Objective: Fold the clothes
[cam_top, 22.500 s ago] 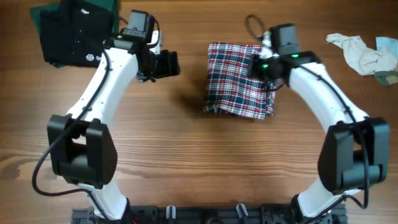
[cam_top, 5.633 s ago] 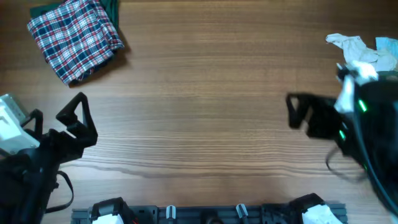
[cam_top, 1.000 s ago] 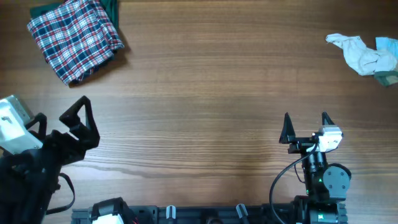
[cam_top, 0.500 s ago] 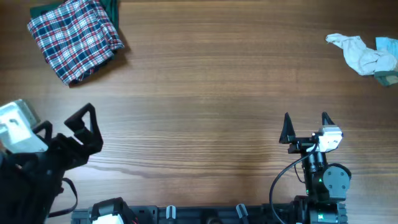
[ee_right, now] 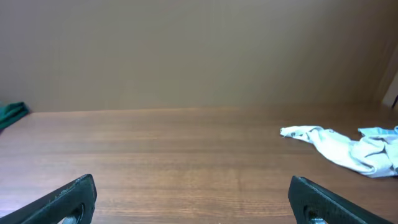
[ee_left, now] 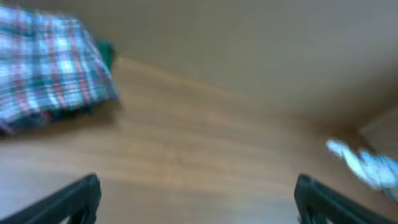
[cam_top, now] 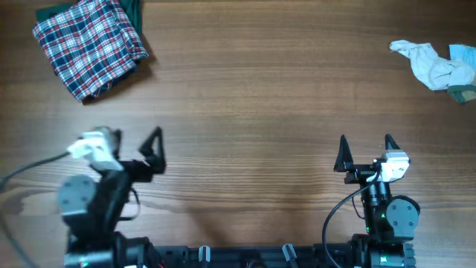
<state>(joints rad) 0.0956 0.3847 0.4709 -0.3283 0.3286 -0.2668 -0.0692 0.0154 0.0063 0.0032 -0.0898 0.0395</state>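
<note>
Both the left end effector (ee_left: 196, 186) and right end effector (cam_top: 365, 149) gape empty near the worktop's (cam_top: 245, 112) front edge; the folded shirt (cam_top: 89, 48) sits far left, where loose layers may slump open.

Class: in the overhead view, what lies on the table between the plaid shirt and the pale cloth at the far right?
Nothing. The overhead view shows only bare table between the shirt and the cloth.

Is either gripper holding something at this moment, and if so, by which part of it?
Nothing is held. The left gripper and the right gripper are both open and empty; the plaid shirt lies far from both.
</note>
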